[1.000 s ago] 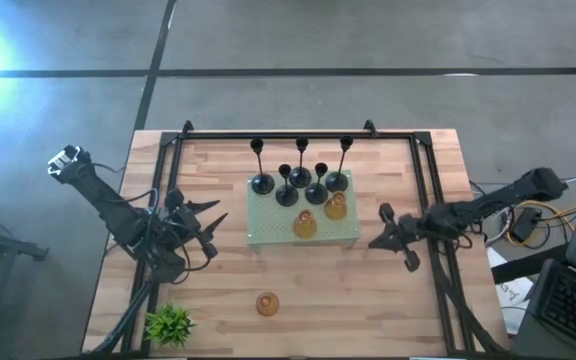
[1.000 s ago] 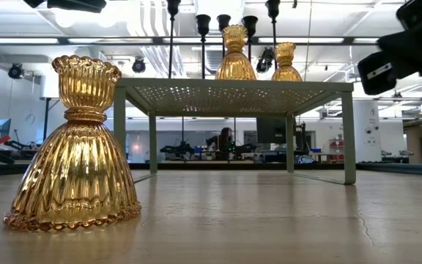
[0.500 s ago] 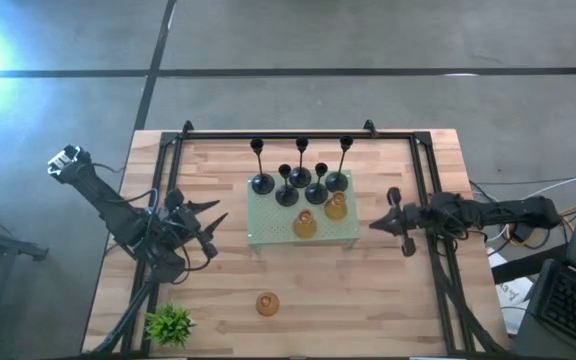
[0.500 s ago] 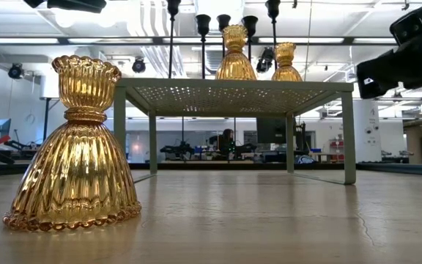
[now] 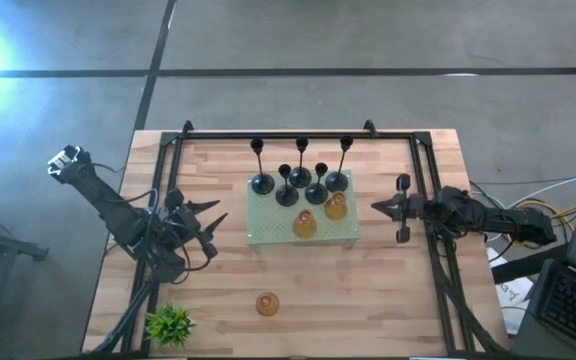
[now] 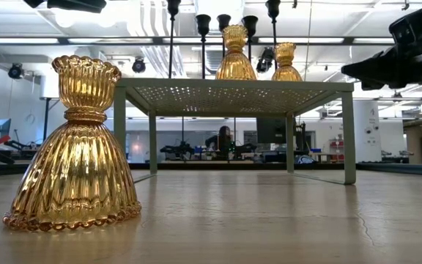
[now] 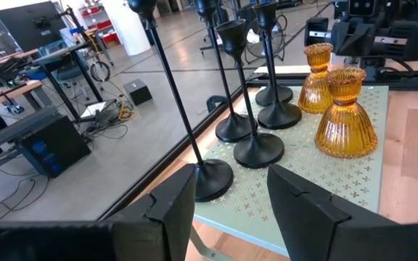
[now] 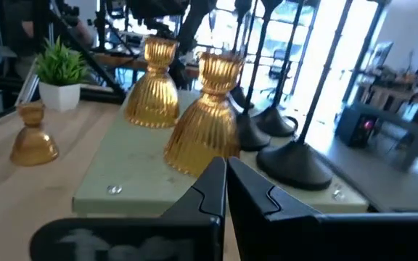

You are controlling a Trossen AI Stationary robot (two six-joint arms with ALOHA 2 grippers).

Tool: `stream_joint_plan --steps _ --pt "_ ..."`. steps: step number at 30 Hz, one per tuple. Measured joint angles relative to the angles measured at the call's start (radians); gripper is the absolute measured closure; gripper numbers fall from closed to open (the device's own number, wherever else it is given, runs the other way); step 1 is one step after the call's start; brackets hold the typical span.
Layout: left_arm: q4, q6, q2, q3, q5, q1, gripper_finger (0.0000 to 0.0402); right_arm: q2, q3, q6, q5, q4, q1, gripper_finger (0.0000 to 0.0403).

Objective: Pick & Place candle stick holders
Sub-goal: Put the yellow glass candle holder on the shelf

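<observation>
Seven candle stick holders [image 5: 303, 190] stood on the green stand [image 5: 268, 232] mid-bench; one amber holder [image 5: 267, 303] remained near the front edge. The right gripper [image 5: 385, 208], jaws shut and empty, had been swung toward the stand. The left gripper [image 5: 208, 222] waited, jaws parted, empty.
</observation>
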Motion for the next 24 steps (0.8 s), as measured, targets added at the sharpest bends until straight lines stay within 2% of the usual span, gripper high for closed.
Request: stream_joint_plan --steps 5,24 --pt "0.0 0.0 0.0 0.0 0.0 0.0 0.0225 0.032 0.0 0.078 -0.001 -0.001 0.0 0.0394" --pt "0.0 0.0 0.0 0.0 0.0 0.001 0.0225 0.043 0.0 0.083 -0.001 0.0 0.0 0.0394"
